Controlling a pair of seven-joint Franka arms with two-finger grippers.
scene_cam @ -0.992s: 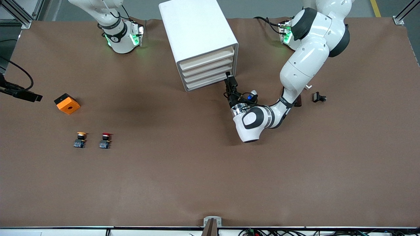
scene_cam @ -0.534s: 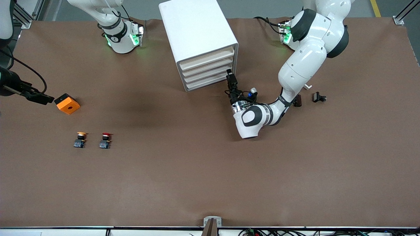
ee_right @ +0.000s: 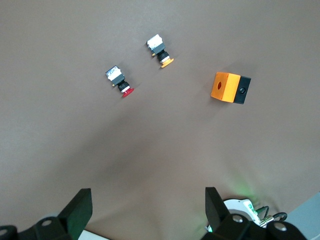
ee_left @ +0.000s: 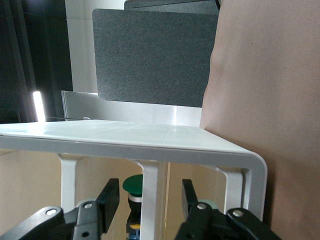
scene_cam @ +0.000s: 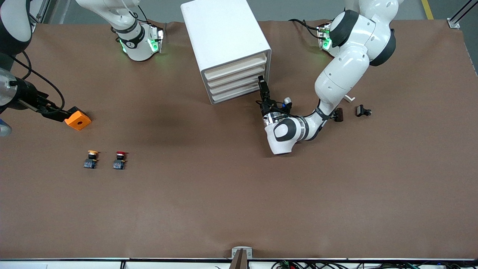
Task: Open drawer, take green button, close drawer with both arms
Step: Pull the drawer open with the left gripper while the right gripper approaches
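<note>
left gripper (scene_cam: pixel 261 83): half-open, has crept up to the drawer unit (scene_cam: pixel 227 48), fingers either side of a front post, not pinching yet I think
button (ee_left: pixel 134 186): green cap, in the drawer
right gripper (scene_cam: pixel 56 114): wide open, has swung in over the orange box (scene_cam: pixel 77 118)
meaning: drawer's shut, pull comes next

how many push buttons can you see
3. The orange-capped button and red-capped button lie side by side toward the right arm's end. The green button sits inside the drawer unit; other drawers may hide more.
</note>
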